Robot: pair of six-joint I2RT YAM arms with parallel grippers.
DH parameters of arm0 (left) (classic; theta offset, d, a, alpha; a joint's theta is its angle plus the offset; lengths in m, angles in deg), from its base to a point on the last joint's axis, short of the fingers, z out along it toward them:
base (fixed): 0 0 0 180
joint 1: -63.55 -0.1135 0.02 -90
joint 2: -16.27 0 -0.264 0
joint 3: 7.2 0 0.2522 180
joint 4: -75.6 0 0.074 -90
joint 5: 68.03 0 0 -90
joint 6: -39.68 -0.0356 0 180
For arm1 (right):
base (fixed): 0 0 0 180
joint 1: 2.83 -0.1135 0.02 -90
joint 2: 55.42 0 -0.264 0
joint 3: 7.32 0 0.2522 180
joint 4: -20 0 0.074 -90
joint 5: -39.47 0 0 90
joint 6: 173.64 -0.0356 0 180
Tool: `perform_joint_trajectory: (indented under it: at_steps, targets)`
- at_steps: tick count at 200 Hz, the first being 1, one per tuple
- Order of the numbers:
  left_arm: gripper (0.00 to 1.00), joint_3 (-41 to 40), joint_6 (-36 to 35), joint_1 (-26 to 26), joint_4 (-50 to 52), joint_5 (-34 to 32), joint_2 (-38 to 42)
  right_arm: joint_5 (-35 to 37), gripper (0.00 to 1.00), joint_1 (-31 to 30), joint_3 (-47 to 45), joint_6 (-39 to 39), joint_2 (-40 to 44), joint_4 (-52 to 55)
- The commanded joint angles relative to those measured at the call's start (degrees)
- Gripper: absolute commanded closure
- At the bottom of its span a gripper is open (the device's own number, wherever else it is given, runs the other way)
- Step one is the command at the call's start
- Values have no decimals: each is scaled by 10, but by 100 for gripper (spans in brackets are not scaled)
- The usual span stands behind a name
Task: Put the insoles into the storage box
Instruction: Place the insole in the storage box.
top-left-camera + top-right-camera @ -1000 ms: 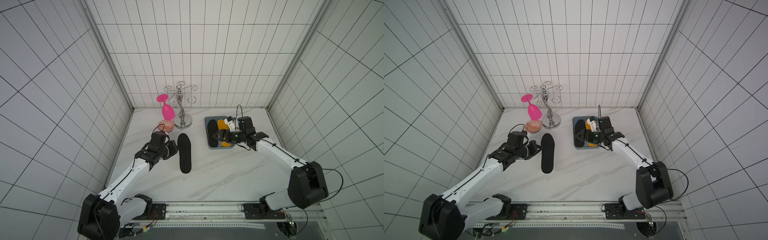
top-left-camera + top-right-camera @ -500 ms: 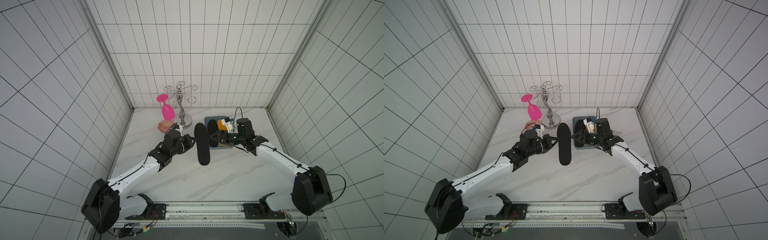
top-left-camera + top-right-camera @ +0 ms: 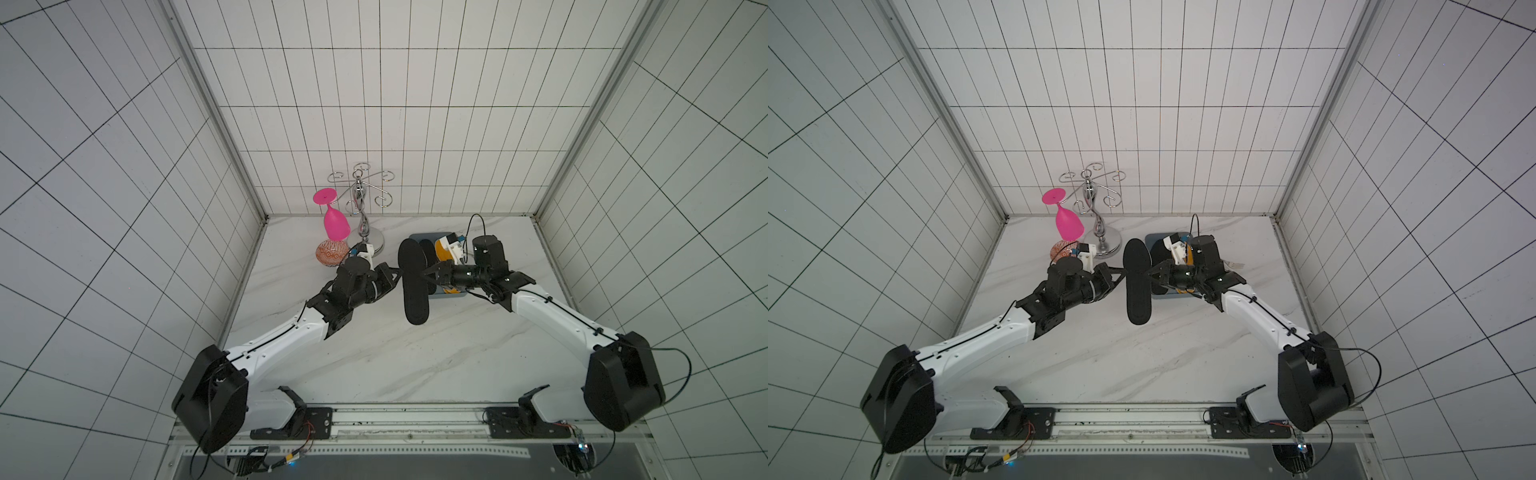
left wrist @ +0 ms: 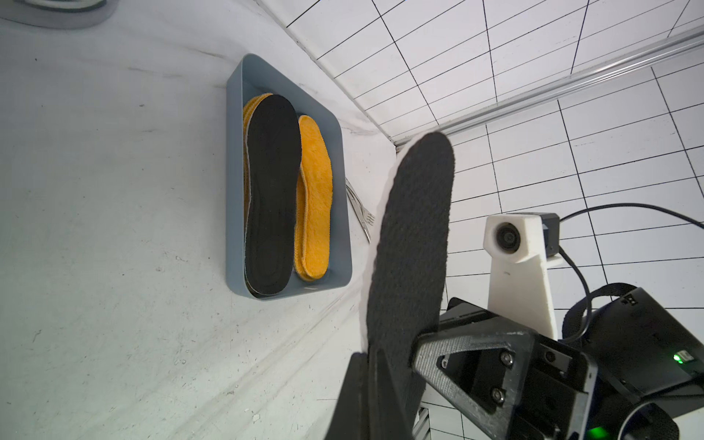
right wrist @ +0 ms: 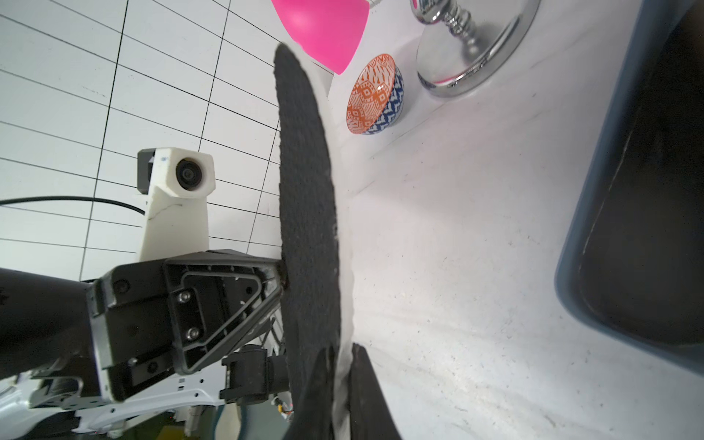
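White rectangular-tiled walls [image 3: 395, 104], dark grout, close three sides. White grey-veined marble-look tabletop [image 3: 415, 353] at lower centre. Aluminium corner profiles [image 3: 214, 109] run upper left and upper right. Light even.

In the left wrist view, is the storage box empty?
No, the storage box holds a black insole lying over fuzzy orange-yellow insoles.

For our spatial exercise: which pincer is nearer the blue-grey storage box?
Right. The right pincer grips the raised black insole from the side facing the storage box; the left pincer grips its opposite edge, so the insole lies between it and the box.
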Motion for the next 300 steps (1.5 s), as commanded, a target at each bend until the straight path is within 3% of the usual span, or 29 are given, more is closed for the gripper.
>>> perform_joint_trajectory:
  at_steps: [1,47,71,117,176,229,268,300]
  targets:
    - [90,18,-5,3,-14,8,-9,-7,95,-3,4,16,4,12]
    - [67,25,-29,3,-7,19,-9,-4,100,2,19,40,5,44]
    - [62,29,-41,0,-9,46,-14,-7,100,7,23,44,5,49]
    - [58,45,-65,-6,20,114,-39,-20,100,20,28,46,8,53]
    - [58,82,-107,-5,71,137,-65,-33,100,37,23,42,26,58]
    - [69,101,-125,1,91,153,-85,-48,100,44,23,19,26,37]
    - [71,92,-130,1,97,152,-84,-62,100,50,21,-3,23,10]
    - [95,102,-131,0,99,146,-79,-62,100,51,13,-3,22,7]
